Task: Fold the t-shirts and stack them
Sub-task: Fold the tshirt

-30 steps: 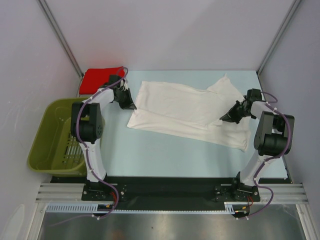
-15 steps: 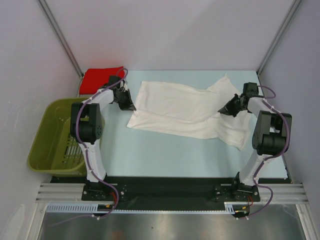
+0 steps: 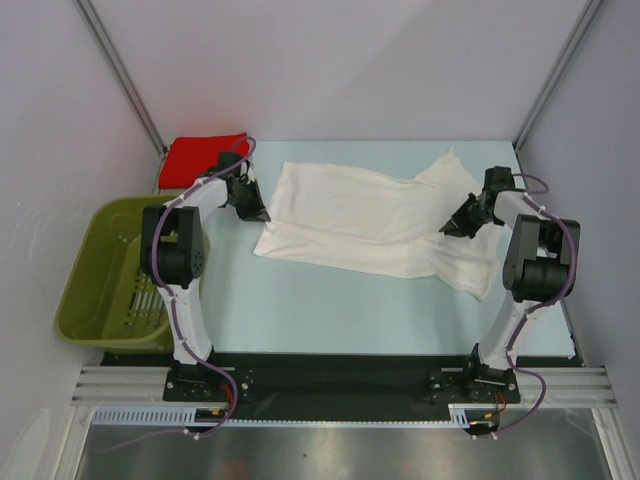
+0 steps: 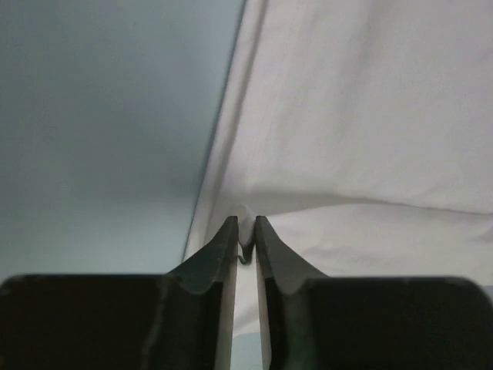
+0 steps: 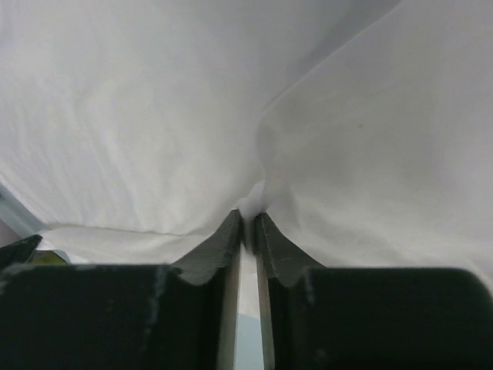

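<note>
Observe the green basket (image 3: pixel 88 255) at the near left, standing beside the desk (image 3: pixel 330 310). Farther back, the white shirt (image 3: pixel 360 215) lies spread across the middle of the desk, running left to right. The left tool (image 3: pixel 264 214) sits at the shirt's left edge. In the left wrist view you see its fingers clamped on a small fold of that edge. The right tool (image 3: pixel 446 229) sits on the shirt's right part, pinched together on a raised tuck of cloth. The red shirt (image 3: pixel 195 155) lies at the far left corner, apart from the white shirt.
</note>
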{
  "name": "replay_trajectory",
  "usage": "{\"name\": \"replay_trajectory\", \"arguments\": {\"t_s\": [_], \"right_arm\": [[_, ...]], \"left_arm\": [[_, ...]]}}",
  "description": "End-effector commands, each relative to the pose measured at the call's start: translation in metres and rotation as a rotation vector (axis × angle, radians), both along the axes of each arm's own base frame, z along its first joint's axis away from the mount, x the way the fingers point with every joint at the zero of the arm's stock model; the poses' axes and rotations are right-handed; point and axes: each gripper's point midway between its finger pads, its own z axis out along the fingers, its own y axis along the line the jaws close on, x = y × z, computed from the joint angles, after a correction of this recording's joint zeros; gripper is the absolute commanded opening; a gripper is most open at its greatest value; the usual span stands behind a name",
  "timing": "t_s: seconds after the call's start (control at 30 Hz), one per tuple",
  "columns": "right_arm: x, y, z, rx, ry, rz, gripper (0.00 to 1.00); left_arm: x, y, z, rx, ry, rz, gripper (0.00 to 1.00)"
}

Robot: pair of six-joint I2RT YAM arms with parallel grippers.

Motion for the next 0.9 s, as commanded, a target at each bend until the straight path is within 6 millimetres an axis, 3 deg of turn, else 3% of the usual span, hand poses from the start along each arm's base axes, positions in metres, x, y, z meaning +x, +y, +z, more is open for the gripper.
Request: {"name": "replay_trajectory", "arguments": {"t_s": [0.0,0.07,0.1,0.17,0.2,0.23,0.3,0.33,0.4,0.47,0.5,0.57,0.6,0.77,0.87], "right_arm": [[0.006,-0.024,0.012,-0.082,-0.008,0.022,0.24],[0.007,-0.043,0.025,-0.155,-0.011,0.009,0.37],[-0.003,-0.047,0.035,-0.182,0.012,0.01,0.51],[-0.016,-0.063,0.048,-0.267,0.039,0.017,0.69],[-0.021,-0.067,0.062,-0.294,0.017,0.018,0.74],[-0.029,-0.075,0.065,-0.335,0.036,0.009,0.77],[-0.057,-0.08,0.062,-0.337,0.093,0.0,0.81],[-0.066,-0.078,0.074,-0.322,0.063,-0.012,0.82],[-0.095,-0.077,0.062,-0.272,0.104,-0.056,0.8],[-0.11,-0.071,0.071,-0.242,0.05,-0.087,0.73],[-0.127,-0.064,0.057,-0.216,0.079,-0.099,0.71],[-0.131,-0.06,0.059,-0.21,0.017,-0.124,0.6],[-0.141,-0.058,0.045,-0.192,0.045,-0.142,0.53],[-0.139,-0.056,0.019,-0.15,0.046,-0.161,0.23],[-0.144,-0.062,0.001,-0.171,0.107,-0.179,0.16]], "left_arm": [[0.01,0.015,0.024,0.067,-0.052,0.05,0.22],[0.006,0.021,0.03,0.108,-0.056,0.051,0.28],[0.006,0.025,0.034,0.141,-0.074,0.06,0.38],[0.0,0.025,0.053,0.155,-0.109,0.053,0.52],[-0.003,0.023,0.057,0.157,-0.115,0.047,0.54],[-0.007,0.02,0.068,0.15,-0.135,0.04,0.54],[-0.019,0.011,0.068,0.142,-0.126,0.018,0.55],[-0.025,0.005,0.072,0.119,-0.126,0.008,0.55],[-0.04,-0.01,0.066,0.09,-0.101,-0.022,0.54],[-0.052,-0.026,0.057,0.039,-0.072,-0.062,0.51],[-0.058,-0.038,0.053,0.021,-0.061,-0.09,0.5],[-0.064,-0.052,0.038,-0.021,-0.027,-0.115,0.47],[-0.066,-0.057,0.032,-0.03,-0.013,-0.12,0.47],[-0.058,-0.057,0.013,-0.015,0.002,-0.123,0.46],[-0.058,-0.053,-0.002,0.003,0.029,-0.125,0.45]]}}
